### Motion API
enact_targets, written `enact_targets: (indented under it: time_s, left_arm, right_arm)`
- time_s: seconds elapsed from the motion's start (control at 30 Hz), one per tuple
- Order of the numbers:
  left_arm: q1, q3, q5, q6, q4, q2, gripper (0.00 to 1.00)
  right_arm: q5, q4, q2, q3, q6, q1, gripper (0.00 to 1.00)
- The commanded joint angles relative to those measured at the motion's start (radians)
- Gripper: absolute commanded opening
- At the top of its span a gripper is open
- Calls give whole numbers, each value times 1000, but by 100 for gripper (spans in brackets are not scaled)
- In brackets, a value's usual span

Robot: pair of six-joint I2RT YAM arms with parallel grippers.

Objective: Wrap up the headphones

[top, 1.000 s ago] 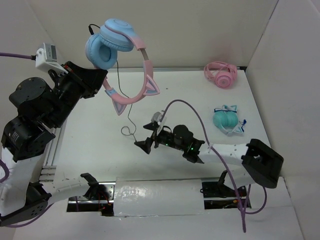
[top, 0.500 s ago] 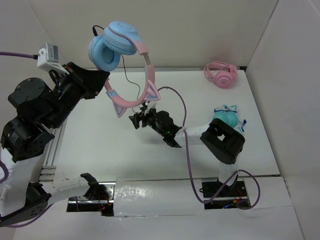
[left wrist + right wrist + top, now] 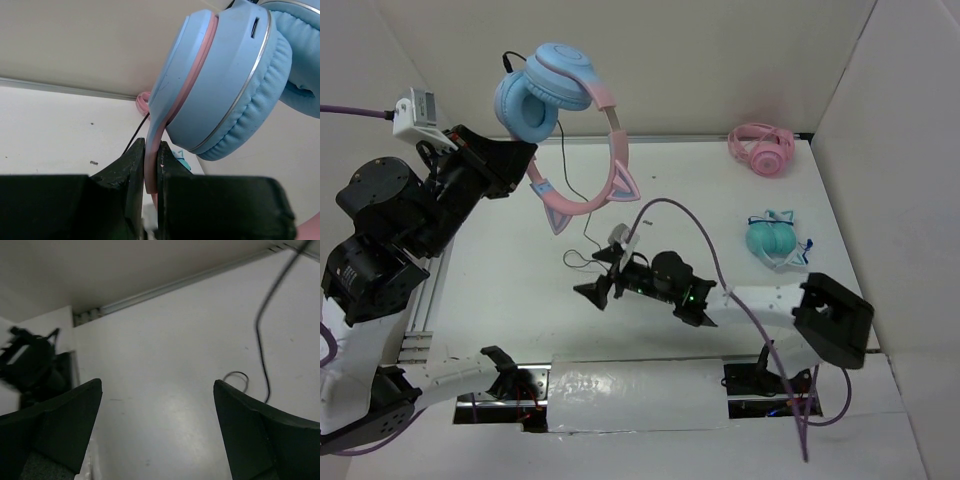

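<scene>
The headphones (image 3: pixel 545 92) have light blue ear cups and a pink headband (image 3: pixel 617 150) with cat ears. My left gripper (image 3: pixel 527 162) holds them in the air, shut on the headband. The left wrist view shows the jaws clamped on the headband (image 3: pixel 151 165) below an ear cup (image 3: pixel 225 85). The thin black cable (image 3: pixel 586 228) hangs down and ends in a loop on the table. My right gripper (image 3: pixel 598 275) is open and empty, well above the table just right of that loop. In the right wrist view the cable (image 3: pixel 262 325) hangs right of my open gripper (image 3: pixel 157 432).
All-pink headphones (image 3: pixel 763 148) lie at the back right corner and teal headphones (image 3: pixel 775 240) lie at the right. White walls enclose the table at the back and right. The left arm (image 3: pixel 30 365) shows at the left of the right wrist view.
My right gripper reached back to the cable half a second ago and has come forward again near the cable loop. The held headphones barely shifted.
</scene>
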Motion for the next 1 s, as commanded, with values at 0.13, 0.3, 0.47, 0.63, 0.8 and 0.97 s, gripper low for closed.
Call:
enact_targets:
  time_s: [0.13,0.3,0.47,0.63,0.8,0.97]
  left_arm:
    - [-4,-17,-4,-17,146,-45,0]
    - [-4,-3,27,-18,123,-38,0]
    - [-4,12,27,-30,109,-32,0]
    - [-4,25,41,-35,94,-27,0]
    - [-4,32,34,-50,77,-25,0]
    - [-4,17,-64,-46,100,-9,0]
  right_arm:
    - [38,-167,-192,-38,95,110,100]
    - [234,-204,-111,8,110,78,100]
    - [115,-119,50,92,27,50,100]
    - [75,-65,226,240,1,44,100]
    - [51,22,348,298,142,-69,56]
    - [-14,61,235,111,182,-55,0]
